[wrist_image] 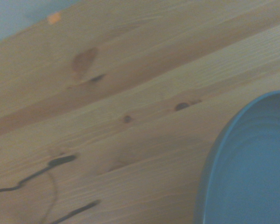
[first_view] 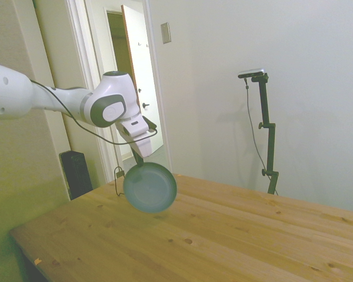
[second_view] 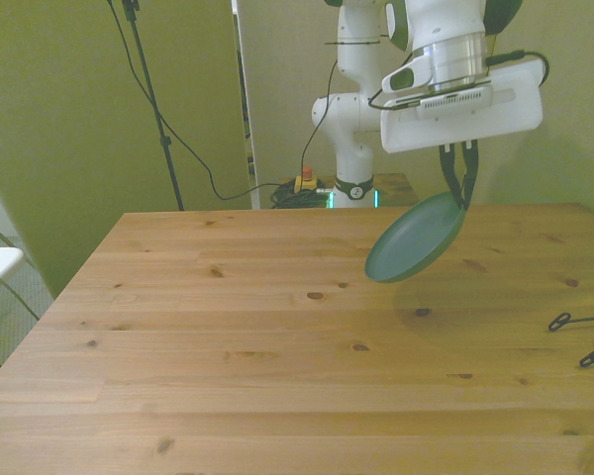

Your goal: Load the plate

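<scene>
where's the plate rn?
The plate hangs tilted in the air above the wooden table, pinched at its upper rim by the end effector. In the front view it is right of centre, nearer the far edge.

I log the plate [first_view: 150, 187] [second_view: 416, 237] [wrist_image: 252, 168] as plain matte teal-green, no pattern — bluer in the wrist view. Table [first_view: 223, 235] [second_view: 277, 336] [wrist_image: 107, 93]: honey-coloured wood, long grain, dark knots. Arm [first_view: 59, 100] [second_view: 455, 59] white with grey-green joint panels — fingers [second_view: 462, 173] dark. Walls [first_view: 282, 59] pale cream.
</scene>
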Controlling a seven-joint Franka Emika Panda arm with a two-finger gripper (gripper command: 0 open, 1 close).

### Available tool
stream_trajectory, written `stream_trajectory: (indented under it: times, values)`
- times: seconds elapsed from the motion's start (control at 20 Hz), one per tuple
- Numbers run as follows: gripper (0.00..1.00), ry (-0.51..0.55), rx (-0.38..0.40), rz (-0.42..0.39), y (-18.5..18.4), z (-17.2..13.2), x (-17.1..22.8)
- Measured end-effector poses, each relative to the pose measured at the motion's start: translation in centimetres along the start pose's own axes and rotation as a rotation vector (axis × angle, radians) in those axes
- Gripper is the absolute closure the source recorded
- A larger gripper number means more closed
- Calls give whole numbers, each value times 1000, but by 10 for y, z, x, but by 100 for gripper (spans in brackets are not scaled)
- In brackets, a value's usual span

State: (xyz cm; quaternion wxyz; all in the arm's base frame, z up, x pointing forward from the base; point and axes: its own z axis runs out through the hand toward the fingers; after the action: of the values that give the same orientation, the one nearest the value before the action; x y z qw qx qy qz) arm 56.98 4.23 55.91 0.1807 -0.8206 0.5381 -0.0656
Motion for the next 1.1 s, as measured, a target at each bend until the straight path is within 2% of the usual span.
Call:
stream_trajectory:
  times: [0.25,0.5,0.65,0.85,1.1]
  values:
    - [100,-156,109,-21,-18,-29,-19]
    - [100,-311,166,-47,-31,-36,-41]
    - [100,-393,176,-50,-43,-23,-54]
    - [100,-518,164,-44,-70,9,-53]
    - [100,-565,149,-64,-97,44,-57]
